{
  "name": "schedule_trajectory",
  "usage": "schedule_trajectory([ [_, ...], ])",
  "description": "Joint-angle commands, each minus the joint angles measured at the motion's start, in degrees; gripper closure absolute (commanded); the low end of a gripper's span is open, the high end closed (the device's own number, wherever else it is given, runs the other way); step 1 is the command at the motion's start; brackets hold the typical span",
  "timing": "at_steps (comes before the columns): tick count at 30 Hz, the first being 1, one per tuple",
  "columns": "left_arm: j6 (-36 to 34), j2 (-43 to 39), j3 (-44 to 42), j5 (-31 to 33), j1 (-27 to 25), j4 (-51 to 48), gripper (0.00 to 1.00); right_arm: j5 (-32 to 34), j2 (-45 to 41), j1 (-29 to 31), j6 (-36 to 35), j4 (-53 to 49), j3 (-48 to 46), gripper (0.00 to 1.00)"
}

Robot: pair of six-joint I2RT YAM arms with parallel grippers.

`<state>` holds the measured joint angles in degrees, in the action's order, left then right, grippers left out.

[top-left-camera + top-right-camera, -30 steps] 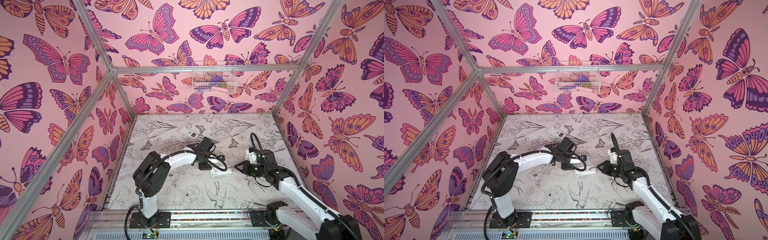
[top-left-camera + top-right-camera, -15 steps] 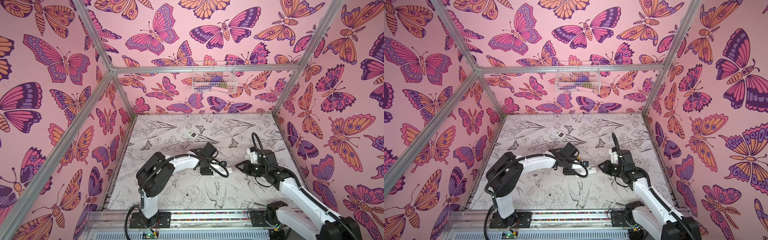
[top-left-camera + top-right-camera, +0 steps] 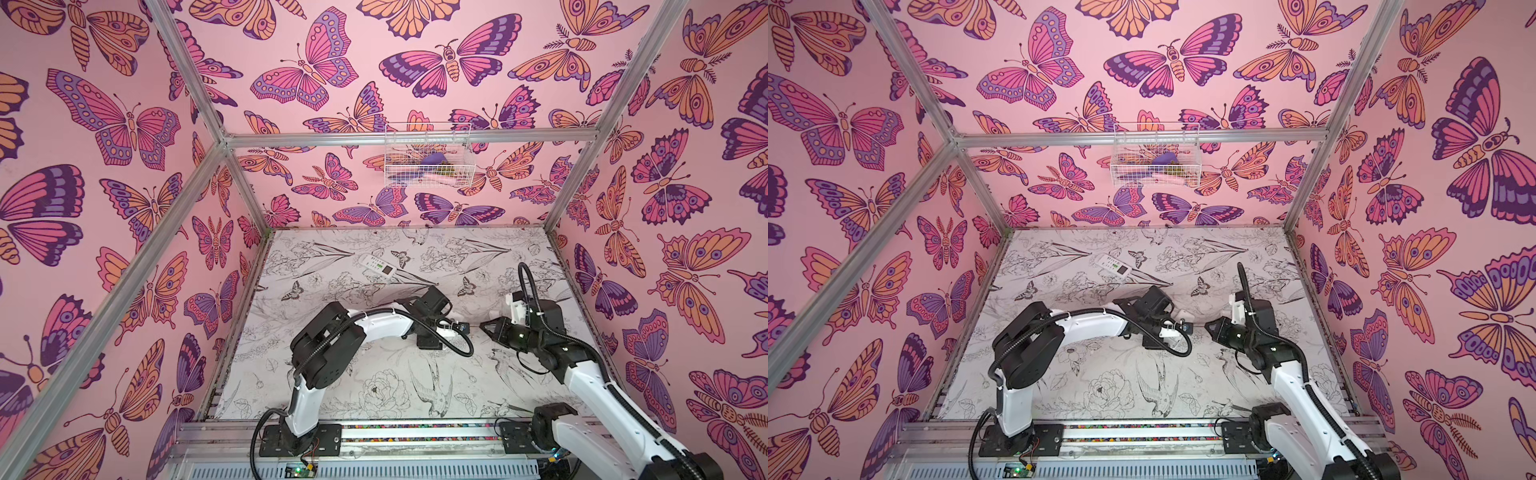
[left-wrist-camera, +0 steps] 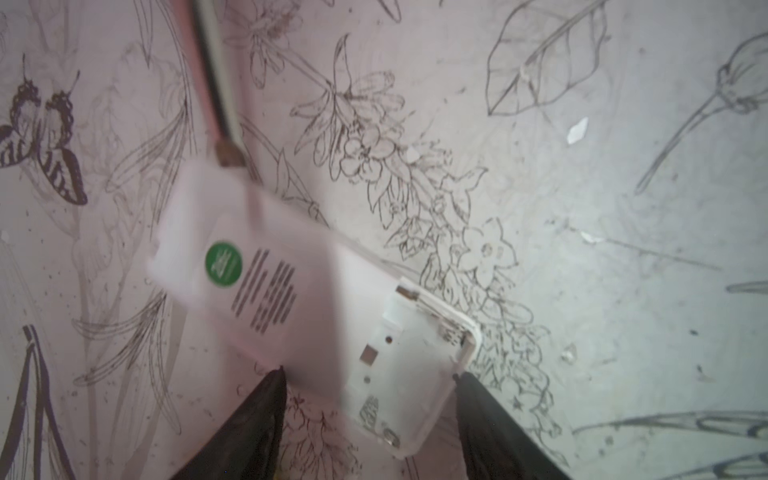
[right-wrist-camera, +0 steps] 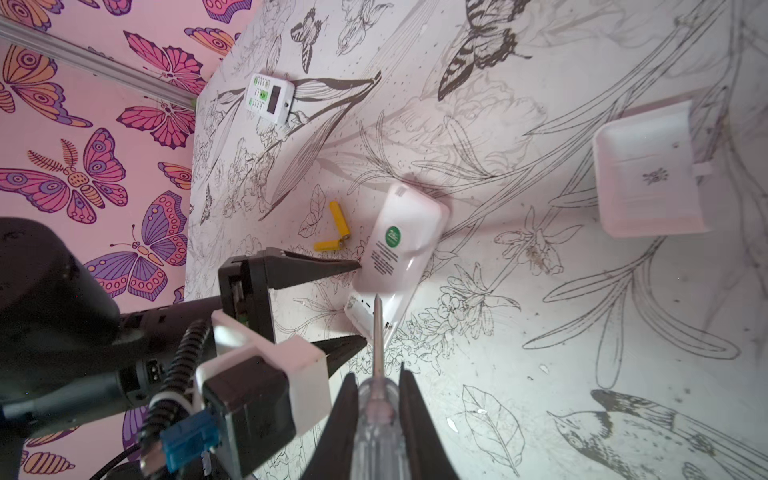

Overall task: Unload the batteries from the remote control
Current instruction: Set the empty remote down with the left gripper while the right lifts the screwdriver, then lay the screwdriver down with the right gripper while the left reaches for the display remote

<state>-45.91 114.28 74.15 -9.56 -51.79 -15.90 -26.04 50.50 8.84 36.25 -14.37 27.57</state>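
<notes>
1. In both top views a second remote (image 3: 377,264) is seen face-up at the back of the desk (image 3: 262,365); the working spot in the middle is hidden by the robot.
2. In the left wrist view the remote control (image 4: 266,270) is shown back-up, blurred, between the widely parted jaws of the left gripper (image 4: 368,374); its open compartment (image 4: 395,365) looks empty.
3. In the right wrist view a screwdriver (image 5: 377,332) is held by the right gripper (image 5: 378,374), pointed at the remote control; two yellow batteries (image 5: 336,218) lie just left of it.
4. The remote control is judged unloaded; the second remote is not part of the job and can stay face-up.
</notes>
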Motion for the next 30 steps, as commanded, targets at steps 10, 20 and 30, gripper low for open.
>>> schedule_trajectory([
  [10,3.6,-1.3,3.7,-1.4,-1.0,1.3,0.33,0.3,1.6,-4.4,2.9,3.1,2.2,1.00],
  [20,12.0,-10.9,7.3,1.8,-0.3,-7.8,0.29,2.8,6.8,-4.9,7.0,12.5,2.0,1.00],
  [30,20.3,-21.4,5.2,2.9,7.2,-17.0,0.19,0.4,21.7,-7.7,9.0,21.6,7.9,1.00],
])
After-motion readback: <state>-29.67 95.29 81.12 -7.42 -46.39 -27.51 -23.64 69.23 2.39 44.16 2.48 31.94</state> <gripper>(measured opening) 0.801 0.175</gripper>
